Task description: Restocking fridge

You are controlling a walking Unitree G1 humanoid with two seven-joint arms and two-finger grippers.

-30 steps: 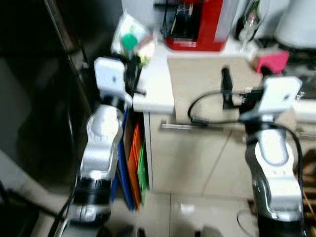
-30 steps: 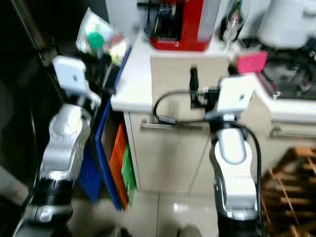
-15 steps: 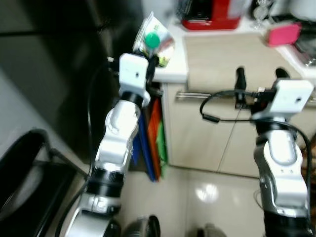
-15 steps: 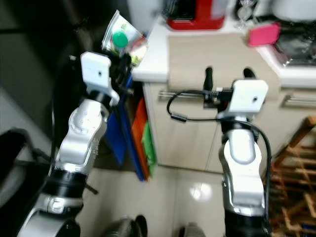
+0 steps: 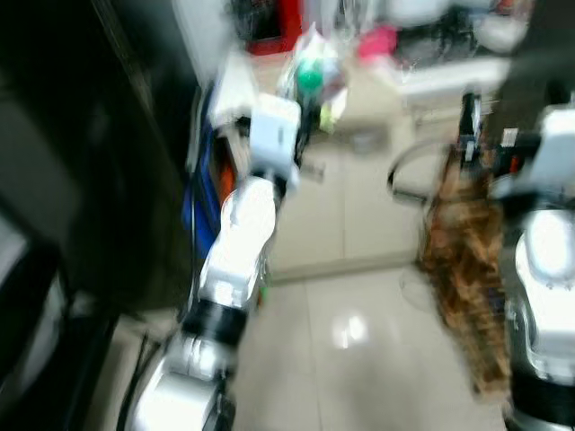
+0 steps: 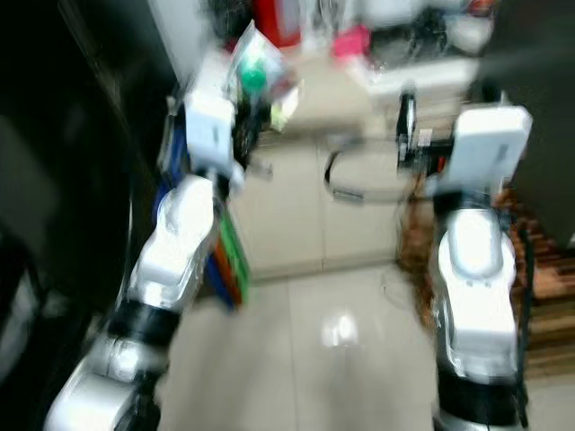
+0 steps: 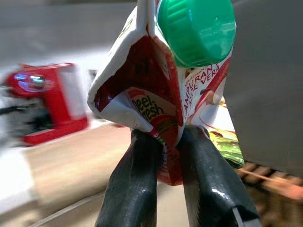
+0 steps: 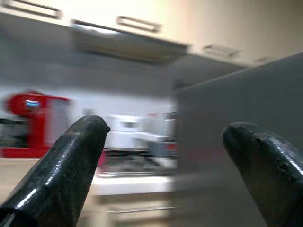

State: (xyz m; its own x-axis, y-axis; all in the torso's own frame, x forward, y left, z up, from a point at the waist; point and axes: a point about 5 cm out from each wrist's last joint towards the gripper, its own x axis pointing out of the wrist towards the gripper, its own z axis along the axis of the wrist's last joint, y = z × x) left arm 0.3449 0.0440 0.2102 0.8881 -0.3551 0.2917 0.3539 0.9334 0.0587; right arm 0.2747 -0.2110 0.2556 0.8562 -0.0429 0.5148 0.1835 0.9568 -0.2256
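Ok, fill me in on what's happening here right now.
The robot is carrying a carton with a green cap in its left gripper, the fingers pinched on the carton's folded top. The right gripper is open and holds nothing. The head views are blurred; they show a kitchen counter with a red appliance ahead and a dark surface to the robot's left. The carton is not yet put away.

carton (image 7: 161, 90): red and white, printed lettering
cap (image 7: 196, 29): green
coffee machine (image 7: 45, 101): red
gripper fingers (image 8: 71, 161): glossy black
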